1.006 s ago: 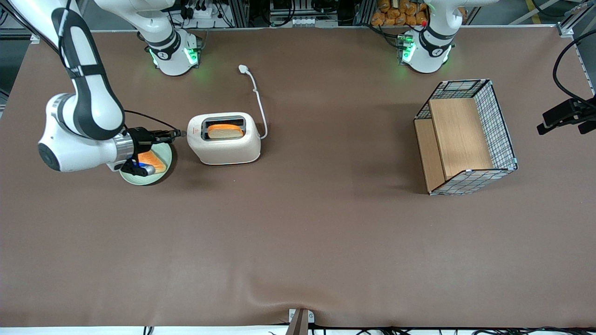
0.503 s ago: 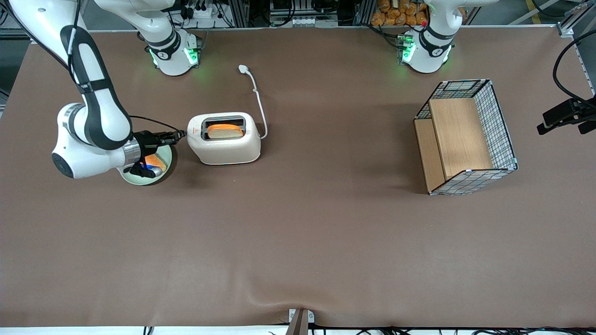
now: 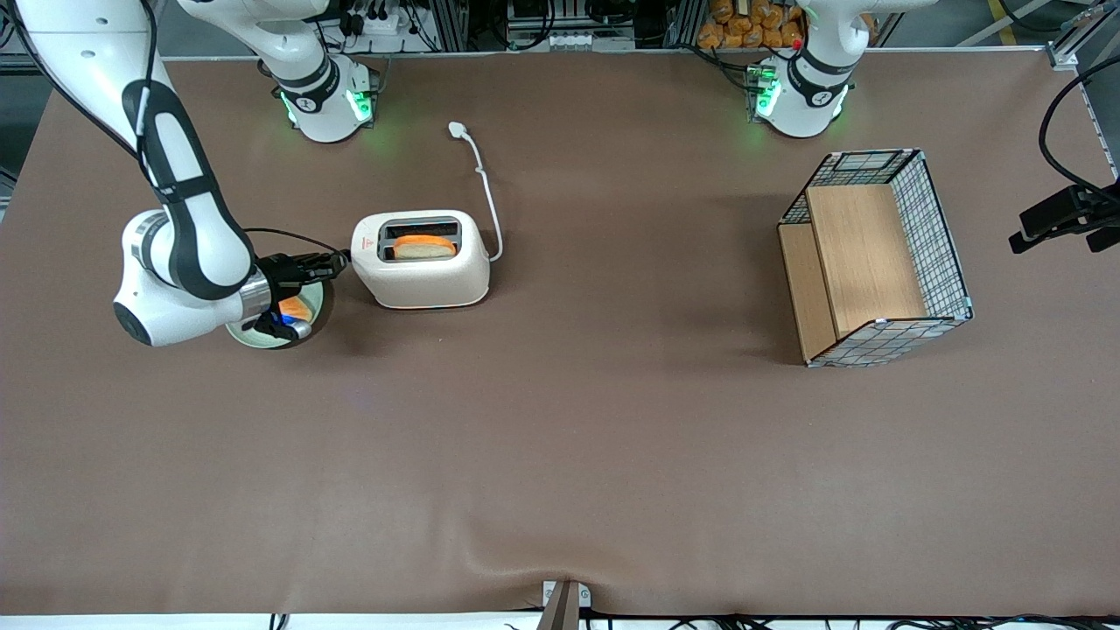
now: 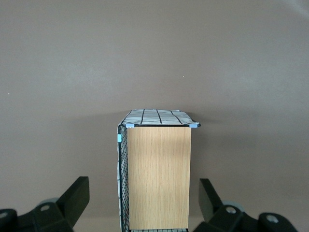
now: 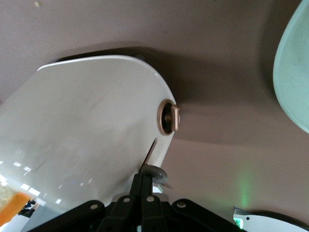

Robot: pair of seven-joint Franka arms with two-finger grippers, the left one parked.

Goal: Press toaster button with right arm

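The cream-white toaster [image 3: 420, 262] stands on the brown table with a slice of toast [image 3: 424, 248] in one slot. My right arm's gripper [image 3: 339, 259] is shut, with its fingertips against the toaster's narrow end wall. In the right wrist view the shut black fingers [image 5: 145, 186] touch the small grey toaster button [image 5: 154, 175], which sticks out of the slit in the toaster's end wall [image 5: 96, 121]. A round brown knob [image 5: 169, 117] sits on the same wall beside the slit.
A pale green plate [image 3: 317, 304] with a toast slice [image 3: 297, 308] lies under my wrist; it also shows in the right wrist view [image 5: 294, 82]. The toaster's white cord [image 3: 486, 188] trails away from the front camera. A wire basket with wooden boards [image 3: 875, 254] stands toward the parked arm's end.
My right arm has swung closer to the toaster and lower. The shut gripper tips have slid slightly down at the toaster's end wall.
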